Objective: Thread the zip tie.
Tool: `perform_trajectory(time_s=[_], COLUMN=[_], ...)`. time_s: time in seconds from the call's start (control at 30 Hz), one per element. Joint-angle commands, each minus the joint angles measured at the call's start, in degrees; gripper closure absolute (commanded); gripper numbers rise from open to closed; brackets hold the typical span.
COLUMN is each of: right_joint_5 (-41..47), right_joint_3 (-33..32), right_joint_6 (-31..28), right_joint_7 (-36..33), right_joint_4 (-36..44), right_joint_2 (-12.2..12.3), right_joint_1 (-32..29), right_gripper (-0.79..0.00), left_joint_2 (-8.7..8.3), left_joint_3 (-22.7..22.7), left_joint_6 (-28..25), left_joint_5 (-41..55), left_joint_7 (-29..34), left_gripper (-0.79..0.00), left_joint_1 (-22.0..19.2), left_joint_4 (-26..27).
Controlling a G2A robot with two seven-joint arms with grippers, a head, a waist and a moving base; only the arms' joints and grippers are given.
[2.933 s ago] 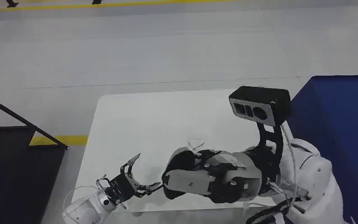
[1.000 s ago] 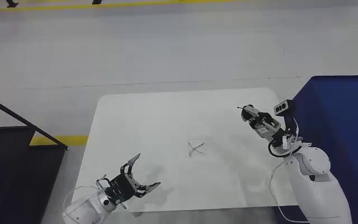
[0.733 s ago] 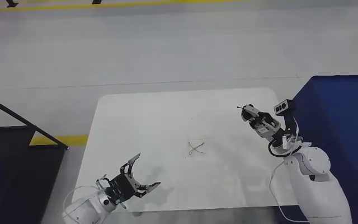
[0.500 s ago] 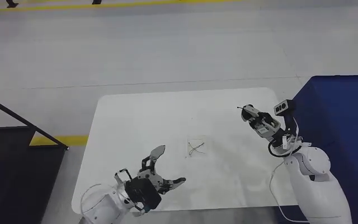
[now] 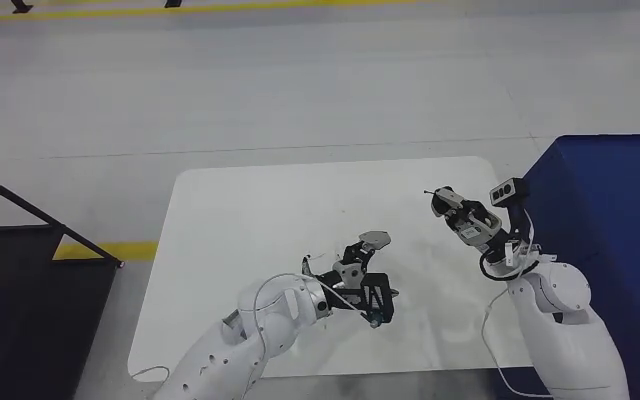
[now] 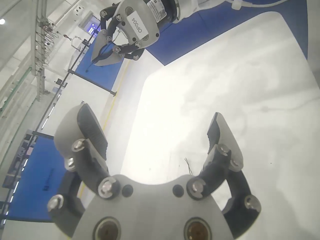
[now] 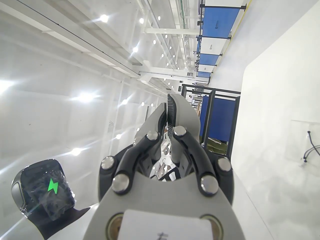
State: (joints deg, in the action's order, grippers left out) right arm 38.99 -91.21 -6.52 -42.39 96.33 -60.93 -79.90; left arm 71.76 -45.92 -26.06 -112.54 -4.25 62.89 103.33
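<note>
Plainly, left claw (image 6: 150, 116) hung spread wide, holding nothing, well above white table (image 5: 230, 230). Thin black plastic zip tie (image 7: 310, 139) lay flat well below that claw. Right claw (image 6: 97, 61) stood well off, pinched shut on thin dark strand (image 6: 88, 69). Tie looked light, springy, slippery, probably best pinched near one end, tail left free.

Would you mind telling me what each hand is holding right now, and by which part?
The right hand pinches a thin black zip tie between its fingertips; which end cannot be told. The left hand is open, holding nothing.
</note>
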Motion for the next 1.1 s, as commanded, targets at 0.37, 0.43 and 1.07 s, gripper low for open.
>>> perform_trajectory(time_s=[0.37, 0.43, 1.07], right_joint_5=[0.0, 0.0, 0.0], right_joint_3=[0.0, 0.0, 0.0], right_joint_6=[0.0, 0.0, 0.0], right_joint_7=[0.0, 0.0, 0.0], right_joint_4=[0.0, 0.0, 0.0], right_joint_2=[0.0, 0.0, 0.0], right_joint_1=[0.0, 0.0, 0.0], right_gripper=[0.000, 0.000, 0.000], left_joint_2=[2.96, 4.59, 9.21], left_joint_3=[-1.9, -0.5, 6.1], left_joint_6=[-1.4, -0.6, 10.5], left_joint_5=[29.6, 39.7, 65.7], left_joint_7=[21.1, 27.1, 58.3], left_gripper=[-0.785, -0.785, -0.785], left_joint_1=[-5.6, -10.0, -19.4], left_joint_4=[-7.3, -10.0, -23.3])
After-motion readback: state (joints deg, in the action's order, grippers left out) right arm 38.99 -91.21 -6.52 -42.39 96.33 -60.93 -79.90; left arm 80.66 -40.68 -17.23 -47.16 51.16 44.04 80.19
